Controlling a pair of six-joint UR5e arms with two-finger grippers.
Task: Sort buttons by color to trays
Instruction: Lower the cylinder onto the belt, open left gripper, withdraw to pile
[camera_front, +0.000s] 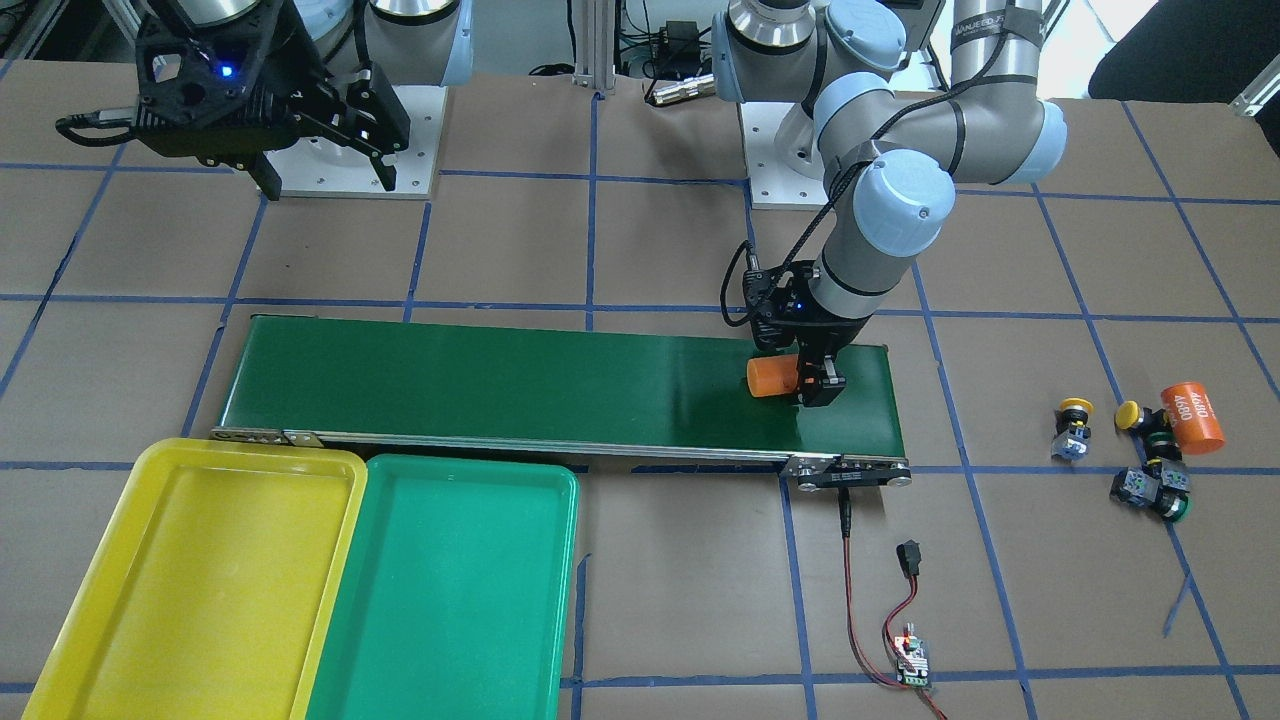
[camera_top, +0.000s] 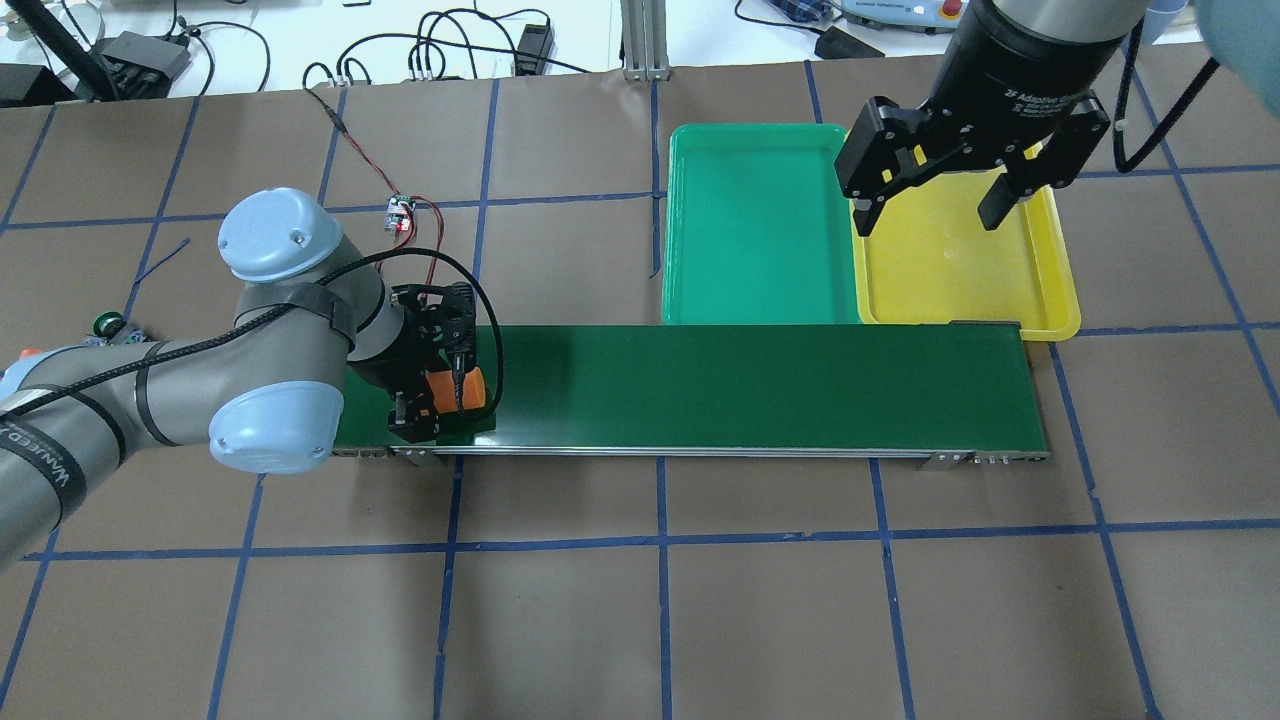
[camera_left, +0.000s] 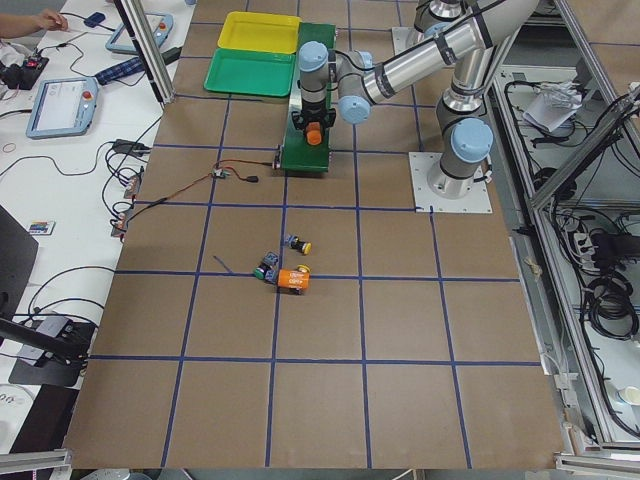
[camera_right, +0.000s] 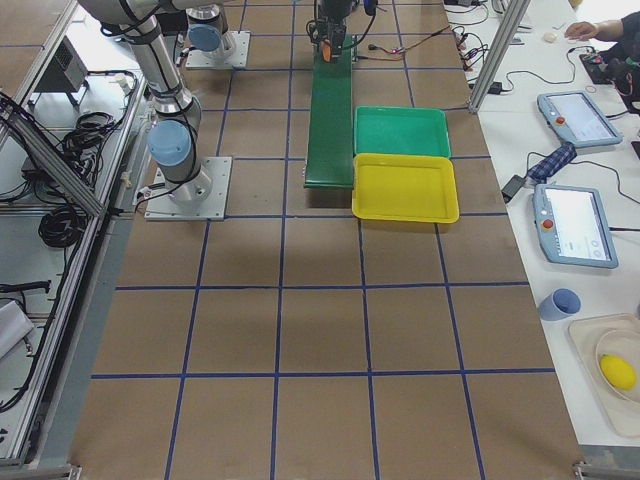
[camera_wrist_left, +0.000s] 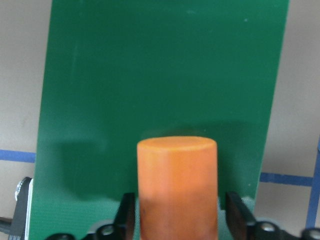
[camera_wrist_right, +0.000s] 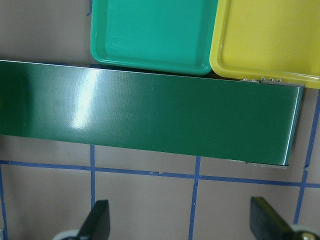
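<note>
Orange cylinder (camera_front: 770, 377): lying on its side on the belt (camera_front: 500, 380), at the end nearest the left arm, poking out of the left gripper (camera_front: 818, 388).
Left gripper: down at the belt. On its wrist cam the fingers (camera_wrist_left: 237, 220) sit either side of the cylinder, with a sliver of green showing on one side. Honestly can't tell if it's squeezing or just bracketing it.
Right gripper (camera_top: 928, 218): up high, jaws spread wide, nothing in them. From overhead it hangs in front of the seam between the two trays.
Writing: "4680" on the second orange cylinder (camera_front: 1192, 415), upside down from the front. "2F Adaptive" is on the right gripper's body, the rest cut off. A strap on the left arm has white lettering I can't read for sure.
Buttons (camera_front: 1073, 425): all four on the bare table past the belt's end on the left arm's side, bunched around the second orange cylinder. Two yellow caps, two green. Well apart from both grippers and from the trays.
Trays: yellow tray (camera_front: 250, 455) and green tray (camera_front: 470, 465) side by side, edges touching, right up against the belt's other end, on the right arm's side.
Views: the front cam shows every button plus the 4680. Overhead, the left arm hides nearly all of that, and just one green cap (camera_top: 103, 323) peeks out. The right wrist cam sees the belt and both tray ends.
Extras: little circuit board (camera_front: 912, 660), red and black wires running to the belt's end.
</note>
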